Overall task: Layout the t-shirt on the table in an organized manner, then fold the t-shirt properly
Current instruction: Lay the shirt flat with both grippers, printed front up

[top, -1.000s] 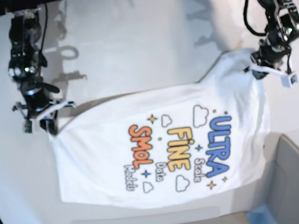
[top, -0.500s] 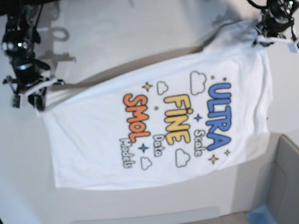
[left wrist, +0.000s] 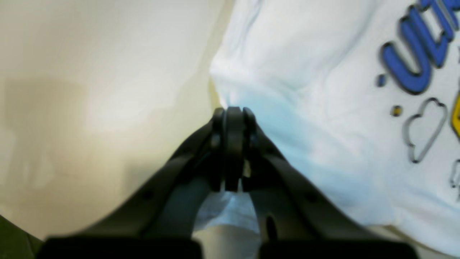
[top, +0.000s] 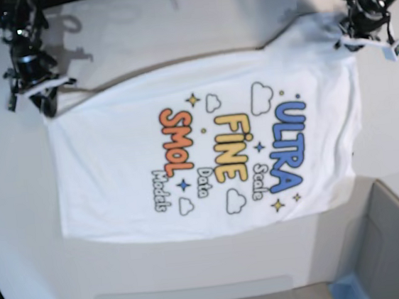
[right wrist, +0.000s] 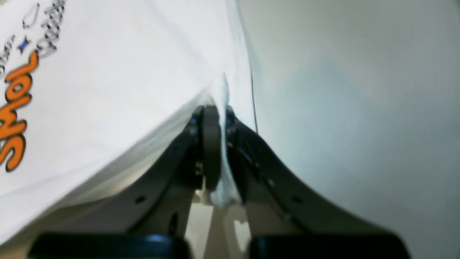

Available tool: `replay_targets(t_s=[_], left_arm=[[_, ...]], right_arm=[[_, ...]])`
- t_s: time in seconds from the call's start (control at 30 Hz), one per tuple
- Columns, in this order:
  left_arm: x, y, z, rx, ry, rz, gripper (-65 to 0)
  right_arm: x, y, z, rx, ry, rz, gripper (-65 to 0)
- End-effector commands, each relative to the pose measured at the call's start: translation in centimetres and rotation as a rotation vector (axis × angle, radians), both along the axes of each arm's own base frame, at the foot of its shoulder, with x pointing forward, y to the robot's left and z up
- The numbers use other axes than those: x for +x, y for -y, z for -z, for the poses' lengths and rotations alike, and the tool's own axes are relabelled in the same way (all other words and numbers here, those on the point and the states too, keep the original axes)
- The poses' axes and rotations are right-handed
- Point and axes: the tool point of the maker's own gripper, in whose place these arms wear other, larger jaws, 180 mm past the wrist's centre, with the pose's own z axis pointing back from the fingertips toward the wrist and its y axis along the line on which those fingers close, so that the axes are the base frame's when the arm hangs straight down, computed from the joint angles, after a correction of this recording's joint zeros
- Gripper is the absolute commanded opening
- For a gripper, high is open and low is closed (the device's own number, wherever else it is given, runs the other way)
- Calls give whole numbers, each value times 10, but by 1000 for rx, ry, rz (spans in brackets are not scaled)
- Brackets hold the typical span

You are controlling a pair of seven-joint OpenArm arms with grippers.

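Both pincers, left (left wrist: 233, 115) & right (right wrist: 212, 111), pinch t-shirt (top: 207, 156) corners, spreading it print-up, flat over worktop (top: 173, 31).

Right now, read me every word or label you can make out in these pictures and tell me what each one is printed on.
All of it is on the front print of the t-shirt, in the base view:
"ULTRA", blue letters
"FiNE", yellow letters
"SMOL", orange letters
"Scale", small dark outline
"Data", small dark outline
"Models", small dark outline
The wrist views show only blurred fragments of these words. No other readable text.
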Motion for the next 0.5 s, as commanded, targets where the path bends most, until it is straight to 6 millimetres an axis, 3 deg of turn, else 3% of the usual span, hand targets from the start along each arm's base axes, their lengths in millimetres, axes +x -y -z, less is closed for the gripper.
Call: replay_targets(t_s=[0.0, 0.3, 0.47], left_arm=[[6, -5, -11, 29, 33, 6, -650], [32, -5, -25, 28, 105, 6, -650], [58, -3, -40, 23, 179, 9, -650]], right_arm=[[8, 3, -16, -20, 60, -5, -650], [27, 3, -30, -21, 114, -6, -650], [44, 6, -39, -77, 138, -19, -650]])
